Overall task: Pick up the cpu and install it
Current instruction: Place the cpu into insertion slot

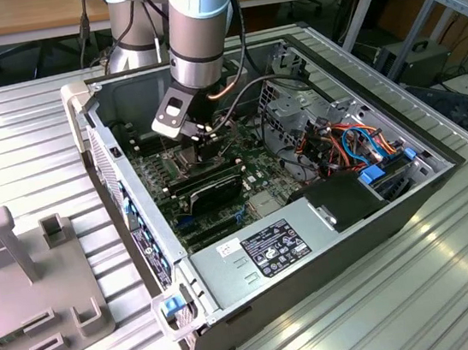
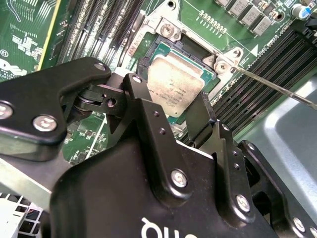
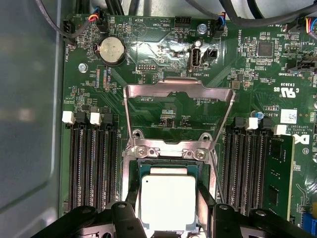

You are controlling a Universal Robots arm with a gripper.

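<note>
Noted small flat square silver-grey cpu (image 3: 168, 201) clenched in jaws of black gripper (image 3: 169, 198) over open metal socket frame (image 3: 168, 151); install step in hand, judged needing level, square seating.

Ribbed aluminium bench (image 1: 21, 134) with pale glare along its near slats; on the bench at the exterior view's left, a grey fixture plate (image 1: 25, 289); behind the bench, a cluttered wooden desk (image 1: 23, 17); off the bench's far corner, a metal rack (image 1: 462, 2) over dark floor.
</note>
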